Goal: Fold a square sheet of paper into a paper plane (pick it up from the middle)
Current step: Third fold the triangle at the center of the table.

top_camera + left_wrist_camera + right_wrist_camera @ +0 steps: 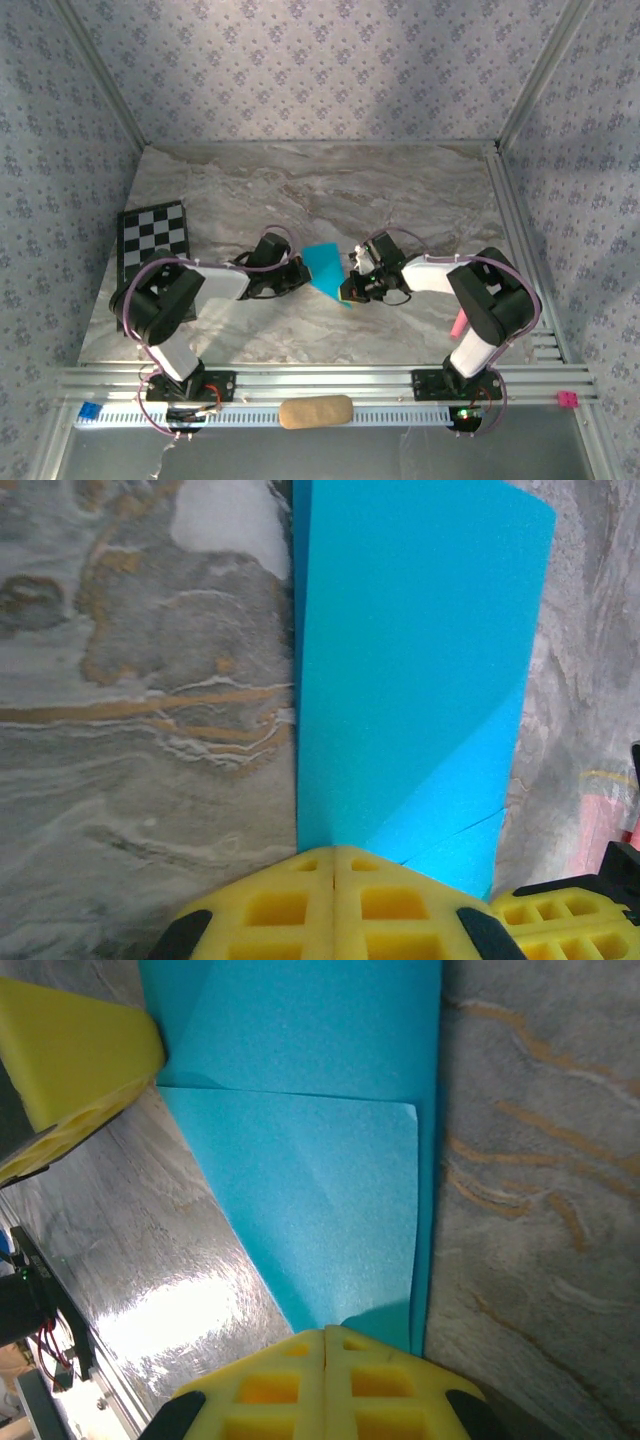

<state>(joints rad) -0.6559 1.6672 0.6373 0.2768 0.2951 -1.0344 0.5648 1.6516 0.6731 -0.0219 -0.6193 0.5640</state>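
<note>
Marble-patterned table (pixel 400 190) between papered walls carries the square sheet of paper (pixel 323 264) near its middle, already creased with a corner folded in. Left jaws and right jaws are each shut with their tips on the sheet, probably pressing the fold flat so the next crease lands straight.

No readable text, label, brand, number or sign anywhere: blank on the paper (pixel 420 660), plain black and white squares on the checkered board (pixel 153 236).
</note>
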